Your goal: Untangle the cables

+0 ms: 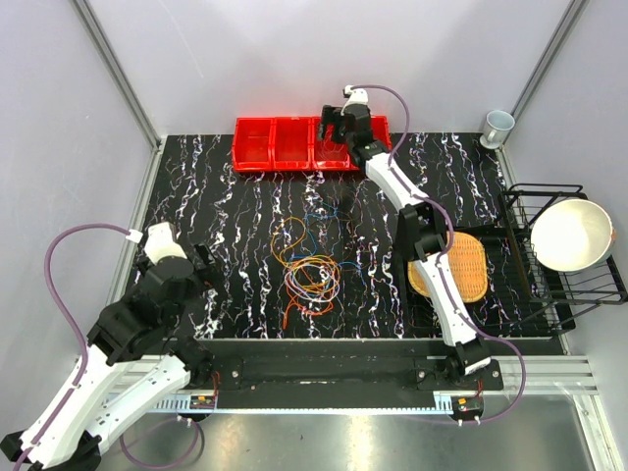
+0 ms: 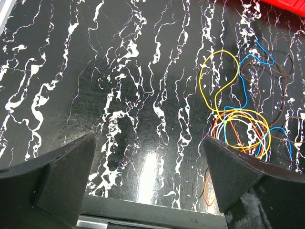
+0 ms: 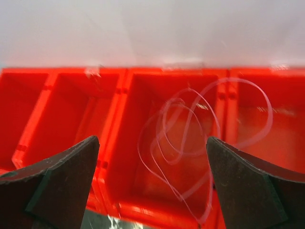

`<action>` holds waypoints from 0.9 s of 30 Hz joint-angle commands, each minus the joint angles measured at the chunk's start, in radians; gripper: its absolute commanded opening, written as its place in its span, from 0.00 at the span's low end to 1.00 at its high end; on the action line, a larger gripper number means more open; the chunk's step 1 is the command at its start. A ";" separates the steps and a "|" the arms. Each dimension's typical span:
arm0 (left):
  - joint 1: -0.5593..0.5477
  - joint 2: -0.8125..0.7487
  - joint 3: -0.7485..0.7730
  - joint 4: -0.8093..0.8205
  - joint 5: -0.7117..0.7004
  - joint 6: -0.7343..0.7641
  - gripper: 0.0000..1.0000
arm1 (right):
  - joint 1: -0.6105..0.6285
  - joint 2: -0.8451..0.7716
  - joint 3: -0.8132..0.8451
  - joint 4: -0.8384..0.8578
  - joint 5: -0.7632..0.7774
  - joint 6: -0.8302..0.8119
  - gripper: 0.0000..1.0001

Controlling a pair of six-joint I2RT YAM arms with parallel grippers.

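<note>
The cables [image 1: 309,270] lie in a loose tangle of orange, yellow, blue, purple and dark loops mid-table. The left wrist view shows them [image 2: 238,124] to the right, partly hidden by my right finger [image 2: 248,181]. My left gripper [image 1: 196,270] [image 2: 150,167] hovers open over bare table left of the tangle, holding nothing. My right gripper [image 1: 334,128] [image 3: 152,162] is open above the red bins [image 1: 294,145] [image 3: 62,109] at the back. Below it a pale, blurred cable [image 3: 162,176] loops across two compartments, free of the fingers.
A woven tray [image 1: 461,267] lies on the right under the right arm. Beside it, at the table's right edge, is a black wire rack [image 1: 549,294] holding a white bowl [image 1: 572,234]. A mug [image 1: 497,126] stands in the back right corner.
</note>
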 commanded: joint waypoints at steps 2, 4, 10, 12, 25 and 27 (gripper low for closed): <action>0.004 -0.017 -0.005 0.038 -0.002 0.004 0.99 | 0.006 -0.252 -0.130 -0.084 0.132 0.010 1.00; 0.004 -0.018 -0.007 0.040 -0.001 0.004 0.99 | 0.006 -0.329 -0.219 -0.092 0.130 0.039 1.00; 0.004 -0.026 -0.008 0.040 -0.002 0.003 0.99 | 0.006 -0.531 -0.418 -0.131 0.136 0.107 1.00; 0.004 -0.026 -0.008 0.040 -0.002 0.001 0.99 | 0.005 -0.588 -0.505 -0.157 0.133 0.128 1.00; 0.004 0.020 -0.033 0.055 -0.111 0.030 0.95 | 0.049 -1.121 -1.076 -0.332 0.129 0.279 1.00; 0.006 0.043 -0.025 0.055 -0.145 0.044 0.96 | 0.054 -1.188 -1.163 -0.375 0.100 0.283 1.00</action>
